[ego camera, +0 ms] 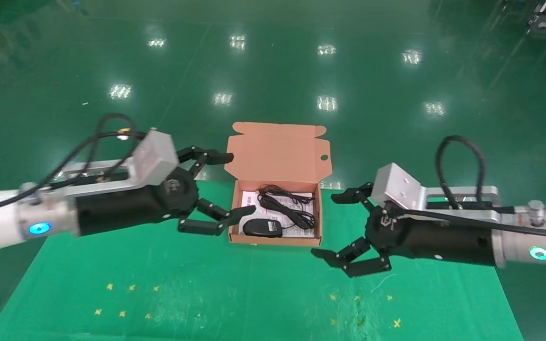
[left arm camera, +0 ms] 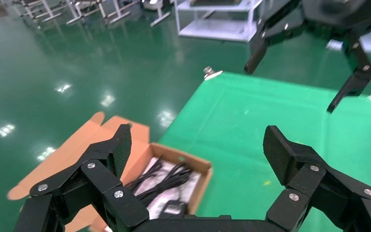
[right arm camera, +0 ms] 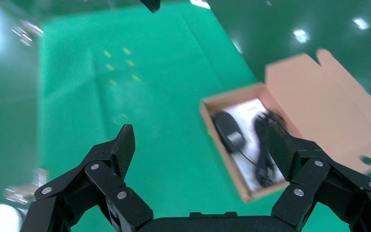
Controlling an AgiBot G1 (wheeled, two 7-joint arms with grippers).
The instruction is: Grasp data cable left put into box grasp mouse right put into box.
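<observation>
Head view is showing you the box [ego camera: 319, 208] lying open on the green mat [ego camera: 254, 293], lid folded back. Inside, the mouse [ego camera: 262, 228] is sitting at the near wall, lengthwise left to right; the data cable [ego camera: 286, 206] is running diagonally behind it. Your left gripper [ego camera: 229, 184] and right gripper [ego camera: 332, 225] are hovering released, empty, flanking the box.
</observation>
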